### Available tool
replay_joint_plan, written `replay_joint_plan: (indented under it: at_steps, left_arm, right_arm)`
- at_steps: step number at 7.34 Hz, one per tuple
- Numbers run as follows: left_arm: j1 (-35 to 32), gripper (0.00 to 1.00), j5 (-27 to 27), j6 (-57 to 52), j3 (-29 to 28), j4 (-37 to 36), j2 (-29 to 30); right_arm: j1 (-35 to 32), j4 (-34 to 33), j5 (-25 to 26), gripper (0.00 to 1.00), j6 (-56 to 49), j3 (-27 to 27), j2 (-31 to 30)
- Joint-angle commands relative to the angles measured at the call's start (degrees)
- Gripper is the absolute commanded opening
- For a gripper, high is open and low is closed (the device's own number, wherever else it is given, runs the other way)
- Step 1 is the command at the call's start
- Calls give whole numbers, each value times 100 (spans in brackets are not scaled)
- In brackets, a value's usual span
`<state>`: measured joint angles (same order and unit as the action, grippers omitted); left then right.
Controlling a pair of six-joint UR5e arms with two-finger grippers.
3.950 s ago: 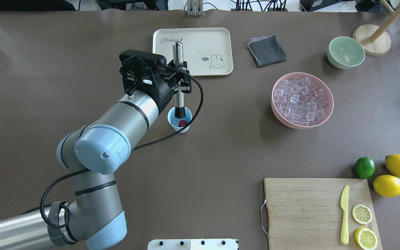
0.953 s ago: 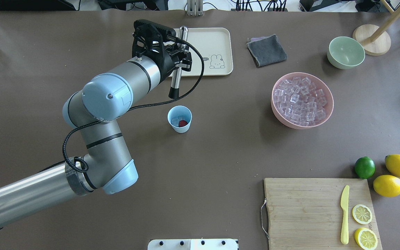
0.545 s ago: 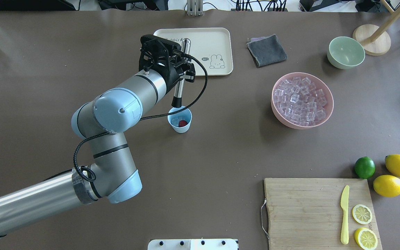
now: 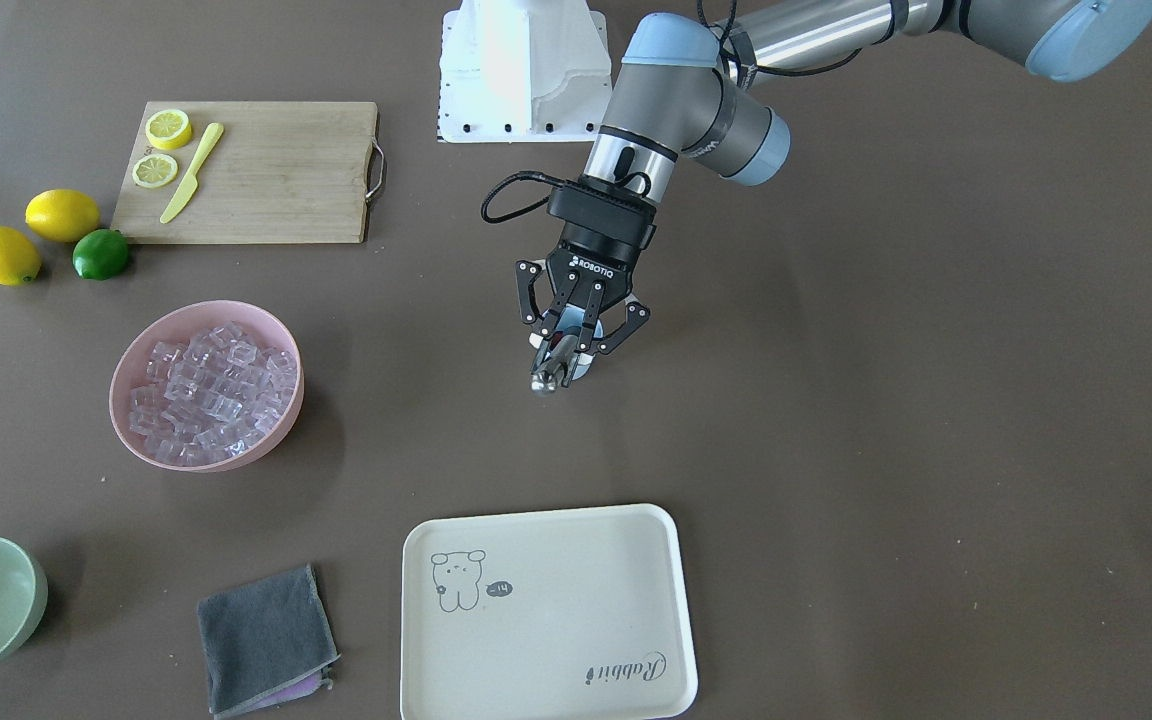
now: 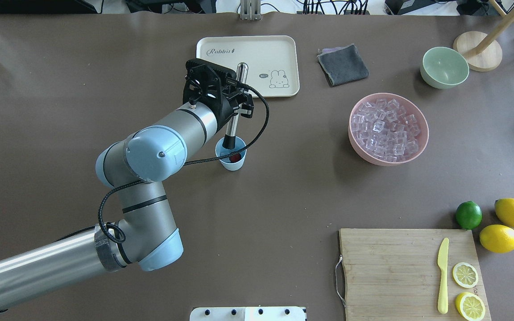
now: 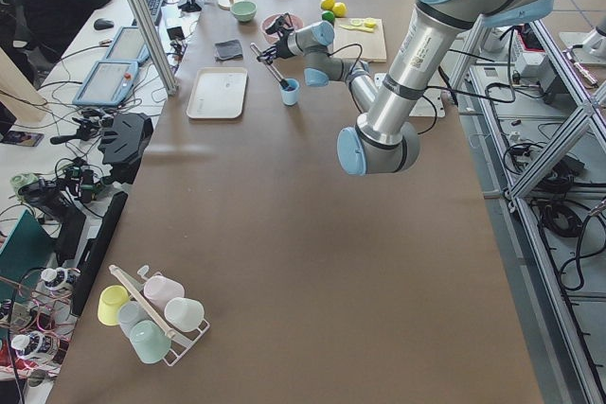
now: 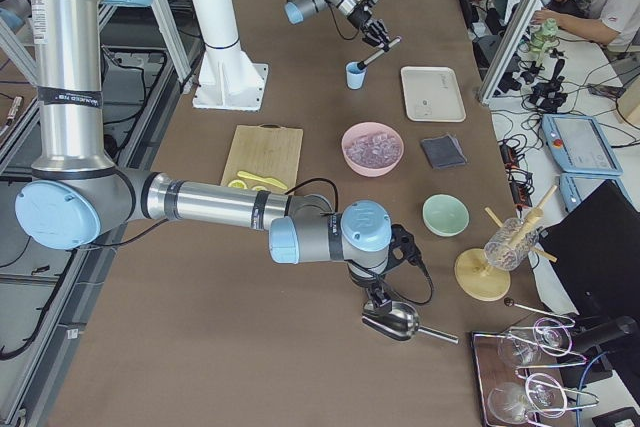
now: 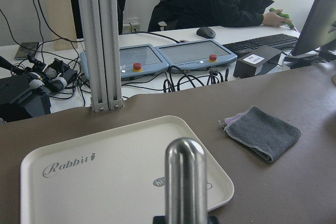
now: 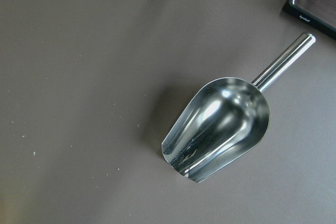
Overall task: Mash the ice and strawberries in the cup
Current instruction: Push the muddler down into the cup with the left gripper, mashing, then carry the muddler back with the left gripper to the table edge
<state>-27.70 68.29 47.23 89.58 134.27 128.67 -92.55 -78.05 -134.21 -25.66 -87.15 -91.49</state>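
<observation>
The light-blue cup (image 5: 231, 163) stands mid-table, just in front of the tray. A red strawberry (image 5: 236, 157) shows inside it at the right. My left gripper (image 5: 238, 105) is shut on a steel muddler (image 5: 234, 120), which leans with its black tip inside the cup. From the front, the gripper (image 4: 564, 352) covers most of the cup (image 4: 583, 371). Ice (image 5: 388, 128) fills the pink bowl; I cannot make out any in the cup. My right gripper (image 7: 379, 299) hovers over a metal scoop (image 9: 220, 124); whether it is open or shut I cannot tell.
A cream tray (image 5: 275, 53) lies behind the cup, with a grey cloth (image 5: 343, 64) and a pale green bowl (image 5: 444, 67) to its right. The pink bowl (image 5: 422, 142) sits right of centre. A cutting board (image 5: 386, 267) holds a knife and lemon halves, with a lime (image 5: 468, 215) and lemons beside it.
The muddler, in the cup 3.9 s ago, was lifted out toward the tray by a second ago. The left arm has now brought its tip back down into the cup.
</observation>
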Motion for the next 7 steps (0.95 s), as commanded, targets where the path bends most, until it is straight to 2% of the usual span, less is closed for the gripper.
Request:
replay_joint_plan:
  at_steps: [1,3,4,5,7]
  left_arm:
    - [167,0,-9,76,-2,107,-95]
    - [107,0,78,42,198,82,-61]
    - [-294,0,427,76,565,-310,9]
    - [-1063,0,1474,94,943,-1036,18]
    - [-2742,0,3777,77,930,-1691,-269]
  right_arm:
    - [0,0,0,99,-9,14,-9]
    - [0,0,0,99,-18,14,-9]
    - [0,0,0,99,-9,23,-9]
    - [9,0,8,99,-26,49,8]
    - [-61,-52,-70,99,0,-116,61]
